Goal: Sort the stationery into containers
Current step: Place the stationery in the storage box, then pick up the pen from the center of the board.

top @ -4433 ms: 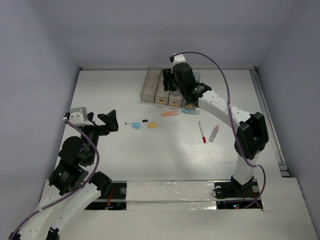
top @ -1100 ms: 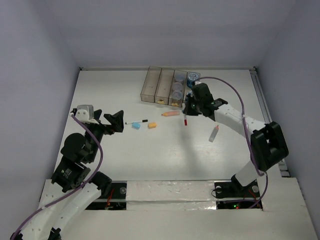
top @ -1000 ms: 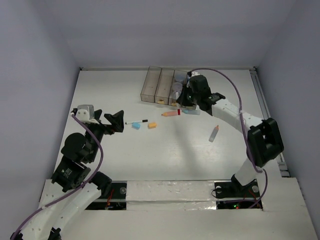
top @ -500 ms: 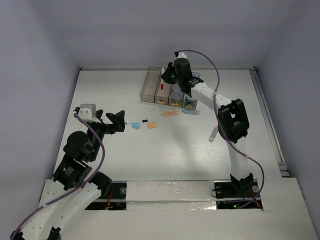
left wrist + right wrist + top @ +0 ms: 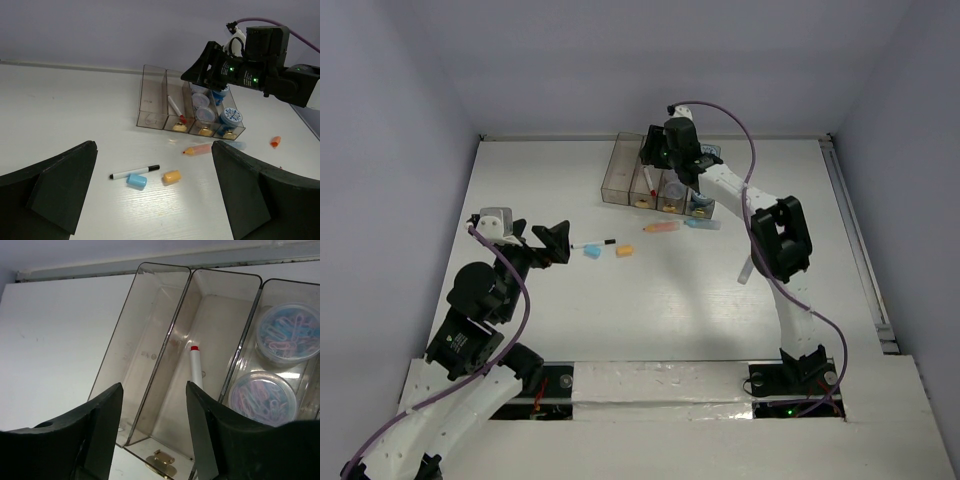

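Observation:
The containers stand in a row at the back of the table. A red and white pen lies loose in the second bin, red cap at the near end. My right gripper hovers just above that bin, open, nothing between its fingers. My left gripper hangs open and empty over the left of the table. In front of it lie a black and white pen, a blue eraser and an orange eraser.
An orange marker and a blue marker lie just in front of the bins. Clear jars of paper clips fill the third bin; a blue-patterned jar sits in the fourth. Another marker lies beside my right arm.
My right gripper carried the red and white pen from the table's middle up to the bins, then opened; the pen now rests in the second bin. The left arm stayed put.

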`<control>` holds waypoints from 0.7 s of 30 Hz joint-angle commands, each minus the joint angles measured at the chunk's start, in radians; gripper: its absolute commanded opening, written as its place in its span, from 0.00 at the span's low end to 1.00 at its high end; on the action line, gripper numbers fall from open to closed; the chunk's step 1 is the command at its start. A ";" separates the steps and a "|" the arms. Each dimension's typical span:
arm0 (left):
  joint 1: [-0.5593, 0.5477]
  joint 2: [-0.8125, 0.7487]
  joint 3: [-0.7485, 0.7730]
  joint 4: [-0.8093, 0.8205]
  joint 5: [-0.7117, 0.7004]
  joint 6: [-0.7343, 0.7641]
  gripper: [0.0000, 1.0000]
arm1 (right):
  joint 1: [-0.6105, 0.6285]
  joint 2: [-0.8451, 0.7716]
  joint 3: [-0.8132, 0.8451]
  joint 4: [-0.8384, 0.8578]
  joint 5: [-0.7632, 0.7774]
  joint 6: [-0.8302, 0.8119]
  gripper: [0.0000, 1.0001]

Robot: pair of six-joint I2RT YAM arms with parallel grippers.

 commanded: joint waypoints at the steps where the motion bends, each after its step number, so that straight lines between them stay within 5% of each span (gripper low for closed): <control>1: 0.004 0.001 -0.007 0.050 0.000 -0.003 0.99 | 0.009 -0.043 0.025 0.002 0.014 -0.071 0.60; 8: 0.004 0.000 -0.005 0.048 -0.007 -0.003 0.99 | 0.055 -0.125 0.003 -0.097 -0.429 -0.397 0.61; 14: 0.004 -0.003 -0.002 0.045 -0.032 -0.002 0.99 | 0.181 -0.117 0.032 -0.373 -0.471 -0.744 0.62; 21: 0.004 -0.037 -0.005 0.037 -0.088 0.000 0.99 | 0.241 -0.007 0.146 -0.504 -0.493 -0.818 0.63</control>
